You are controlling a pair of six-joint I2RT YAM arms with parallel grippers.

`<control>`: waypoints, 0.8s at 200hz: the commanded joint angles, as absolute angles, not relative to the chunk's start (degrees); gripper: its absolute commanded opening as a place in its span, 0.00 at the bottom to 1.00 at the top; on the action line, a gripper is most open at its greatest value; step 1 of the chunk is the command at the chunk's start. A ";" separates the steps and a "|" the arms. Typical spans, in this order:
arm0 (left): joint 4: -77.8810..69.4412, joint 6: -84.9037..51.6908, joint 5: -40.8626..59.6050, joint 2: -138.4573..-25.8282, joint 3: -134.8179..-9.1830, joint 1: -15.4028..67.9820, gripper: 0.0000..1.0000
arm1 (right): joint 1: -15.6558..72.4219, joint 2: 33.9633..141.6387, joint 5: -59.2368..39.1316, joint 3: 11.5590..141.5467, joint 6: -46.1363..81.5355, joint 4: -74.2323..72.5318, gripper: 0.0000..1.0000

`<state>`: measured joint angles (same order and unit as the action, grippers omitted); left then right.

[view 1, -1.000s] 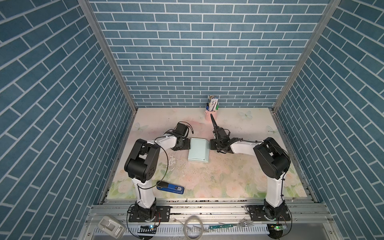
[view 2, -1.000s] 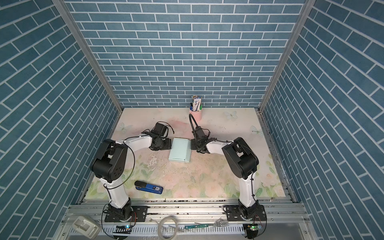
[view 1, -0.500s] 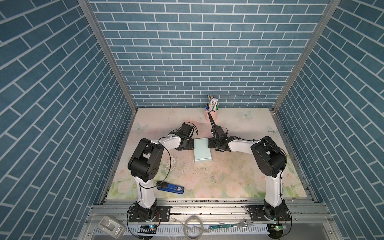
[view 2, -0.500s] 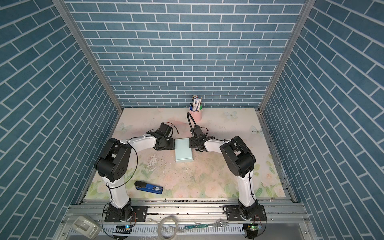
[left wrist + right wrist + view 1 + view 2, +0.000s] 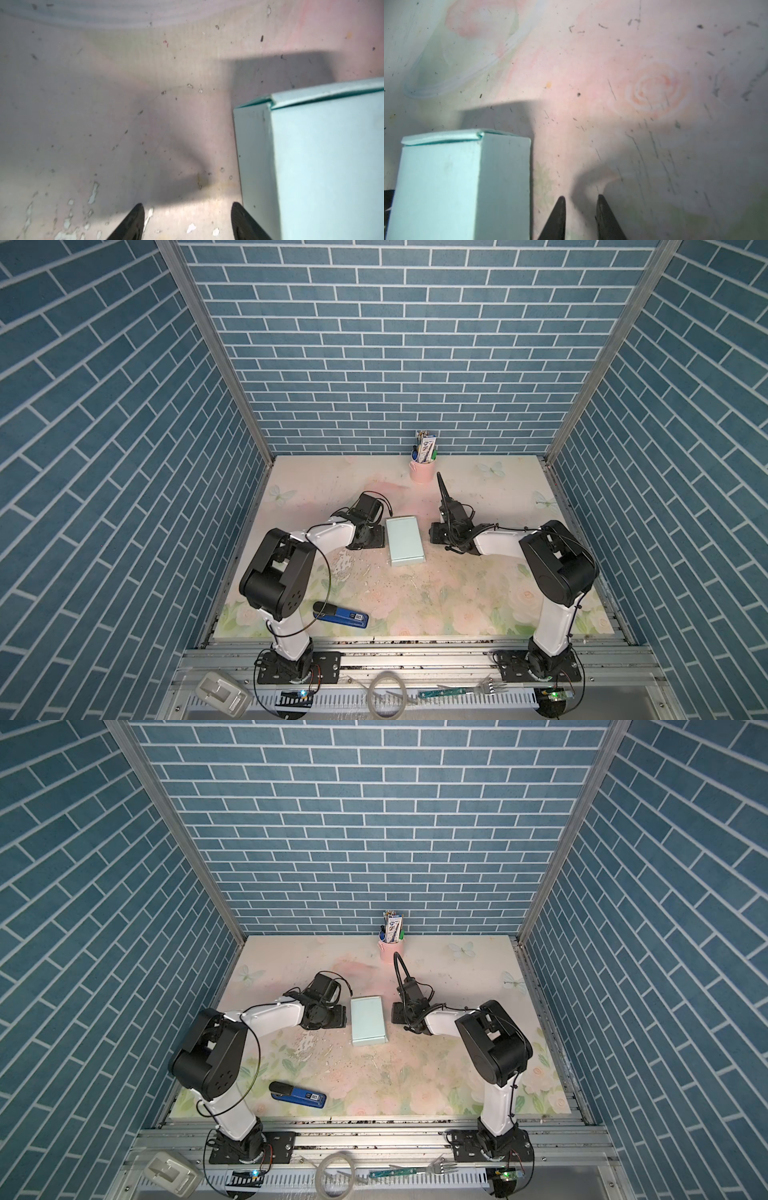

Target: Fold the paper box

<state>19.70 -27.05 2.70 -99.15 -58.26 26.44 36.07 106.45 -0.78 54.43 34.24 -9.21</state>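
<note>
The paper box (image 5: 405, 540) (image 5: 368, 1020) is pale mint card, folded into a shut shallow rectangle that lies flat mid-table in both top views. My left gripper (image 5: 371, 537) (image 5: 332, 1016) sits low at its left side. In the left wrist view this gripper (image 5: 187, 205) is open over bare mat, with one finger (image 5: 241, 218) right beside the box wall (image 5: 255, 166). My right gripper (image 5: 436, 533) (image 5: 398, 1013) stands off the box's right side. In the right wrist view it (image 5: 580, 197) is open only narrowly with nothing between its fingers, and a strip of mat separates it from the box (image 5: 456, 182).
A pink cup of pens (image 5: 422, 472) stands at the back, behind the right arm. A blue stapler (image 5: 340, 616) lies near the front left by the left arm's base. Tiled walls enclose the floral mat (image 5: 457, 597) on three sides.
The box has slid slightly right and turned a little. The left gripper followed it, staying at its left side. The right gripper pressed in, then drew back from the right side.
</note>
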 commanded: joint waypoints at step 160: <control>12.98 -35.70 4.76 -100.97 -52.93 37.57 0.68 | 46.05 103.33 3.89 39.01 57.12 -22.95 0.26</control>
